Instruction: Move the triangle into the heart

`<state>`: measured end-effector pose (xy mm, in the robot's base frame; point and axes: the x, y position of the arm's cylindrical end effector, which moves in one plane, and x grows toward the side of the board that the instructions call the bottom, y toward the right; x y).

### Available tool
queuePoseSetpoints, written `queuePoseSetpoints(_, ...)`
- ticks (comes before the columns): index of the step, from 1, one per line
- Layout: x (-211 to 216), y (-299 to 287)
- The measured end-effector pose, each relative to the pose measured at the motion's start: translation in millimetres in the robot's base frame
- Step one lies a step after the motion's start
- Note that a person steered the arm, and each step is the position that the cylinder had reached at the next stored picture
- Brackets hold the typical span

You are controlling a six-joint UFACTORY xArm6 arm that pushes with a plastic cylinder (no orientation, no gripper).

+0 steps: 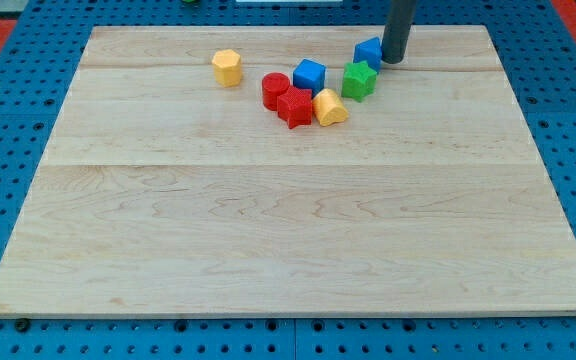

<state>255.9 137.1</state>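
Note:
The blue triangle lies near the view's top, right of centre, partly hidden by my rod. My tip rests against the triangle's right side. The yellow heart lies below and to the left of the triangle, touching a red star-like block. A green star-like block sits between the triangle and the heart.
A blue cube and a red cylinder sit in the same cluster, left of the green block. A yellow hexagon stands apart further left. The wooden board lies on a blue pegboard; its top edge is close behind the triangle.

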Motion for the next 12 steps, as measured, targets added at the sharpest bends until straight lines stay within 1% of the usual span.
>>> queuePoseSetpoints(1, -12, 12)
queuePoseSetpoints(2, -40, -10)
queuePoseSetpoints(3, -39, -60)
queuePoseSetpoints(4, -30, -60)
queuePoseSetpoints(5, -20, 11)
queuePoseSetpoints(6, 5, 52)
queuePoseSetpoints(7, -29, 53)
queuePoseSetpoints(8, -46, 12)
queuePoseSetpoints(9, -35, -39)
queuePoseSetpoints(10, -25, -27)
queuePoseSetpoints(11, -1, -24)
queuePoseSetpoints(12, 10, -1)
